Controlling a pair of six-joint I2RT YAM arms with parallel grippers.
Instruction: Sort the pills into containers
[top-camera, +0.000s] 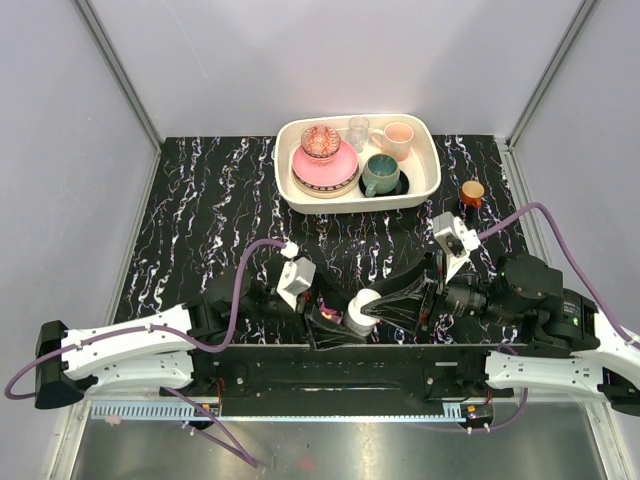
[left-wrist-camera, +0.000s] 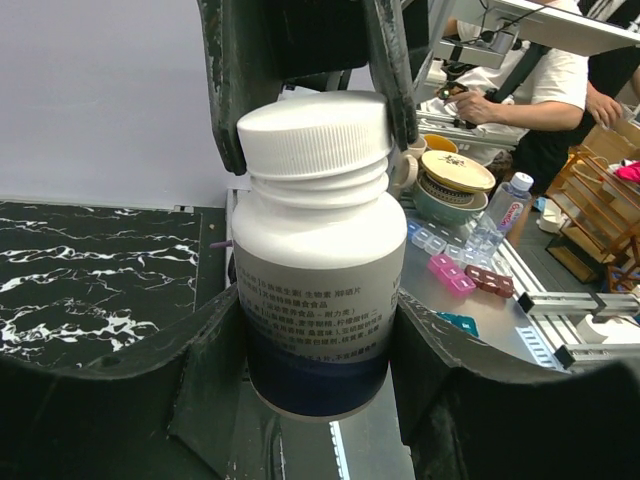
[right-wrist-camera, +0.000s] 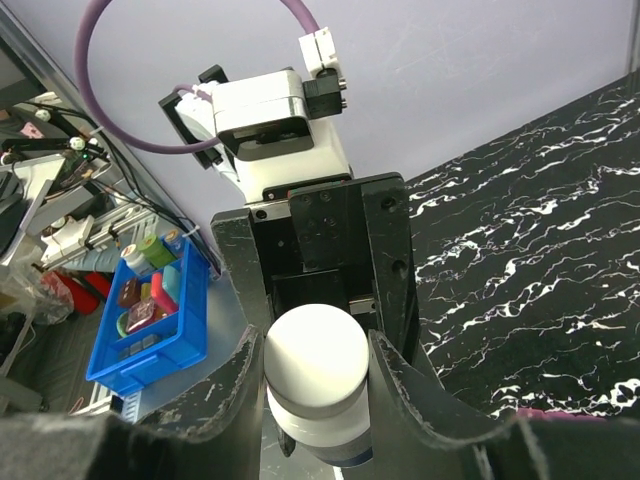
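Both grippers hold a white bottle (top-camera: 362, 310) (left-wrist-camera: 315, 250) low over the table's near edge. My left gripper (top-camera: 338, 320) (left-wrist-camera: 318, 340) is shut on its labelled body. My right gripper (top-camera: 385, 305) (right-wrist-camera: 318, 385) is shut on its white ribbed cap (left-wrist-camera: 315, 135) (right-wrist-camera: 318, 362), and its dark fingers (left-wrist-camera: 225, 90) flank the cap in the left wrist view. A magenta-purple pill box with the containers (top-camera: 329, 316) shows partly under the left gripper. The pills are out of view.
A cream tray (top-camera: 350, 206) of crockery stands at the back centre, with a pink bowl (top-camera: 324, 165) and a teal mug (top-camera: 380, 173) in it. A small brown jar with an orange lid (top-camera: 472, 192) sits to its right. The black marbled table (top-camera: 210, 210) stretches left.
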